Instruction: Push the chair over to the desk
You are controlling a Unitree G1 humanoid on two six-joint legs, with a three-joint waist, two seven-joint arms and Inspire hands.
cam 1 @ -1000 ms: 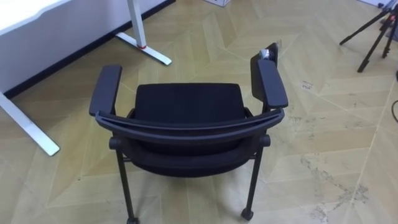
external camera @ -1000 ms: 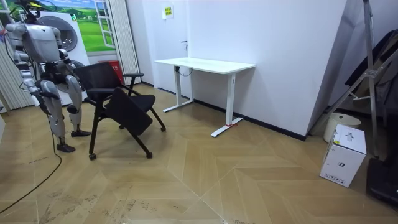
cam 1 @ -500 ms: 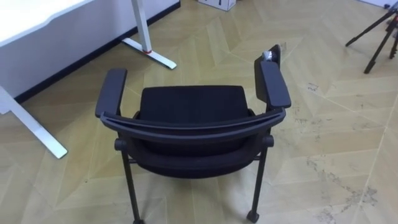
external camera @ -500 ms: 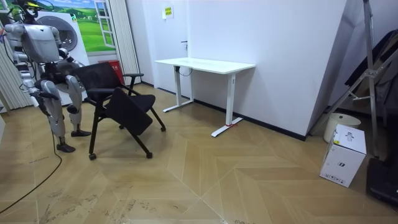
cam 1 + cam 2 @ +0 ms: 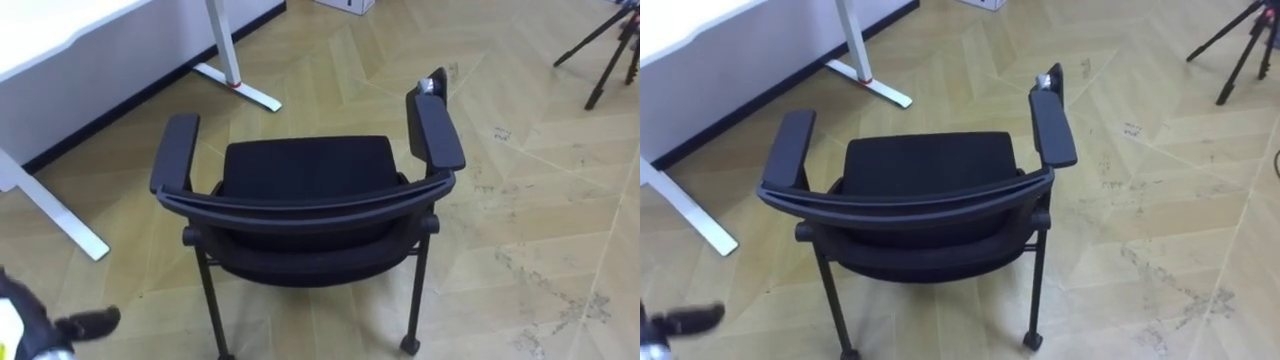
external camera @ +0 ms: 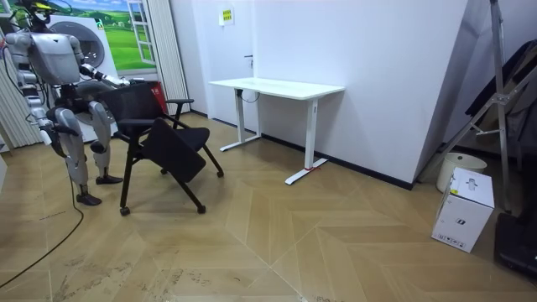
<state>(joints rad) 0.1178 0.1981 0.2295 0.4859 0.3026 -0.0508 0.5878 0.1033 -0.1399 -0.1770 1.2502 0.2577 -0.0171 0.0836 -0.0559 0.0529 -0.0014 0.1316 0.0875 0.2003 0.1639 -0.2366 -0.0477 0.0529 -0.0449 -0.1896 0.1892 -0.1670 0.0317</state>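
A herringbone wooden floor (image 5: pixel 530 200) is seen, with a white desk (image 5: pixel 60 25) at 10 o'clock. The black chair (image 5: pixel 305 168) is set on it straight ahead, seat faced toward 12, its backrest rail (image 5: pixel 300 208) laid from 9 to 3. The left hand (image 5: pixel 88 323) is held low, apart from the rail at its 2 o'clock; one finger is stretched out, the rest cut off, so its state cannot be told.
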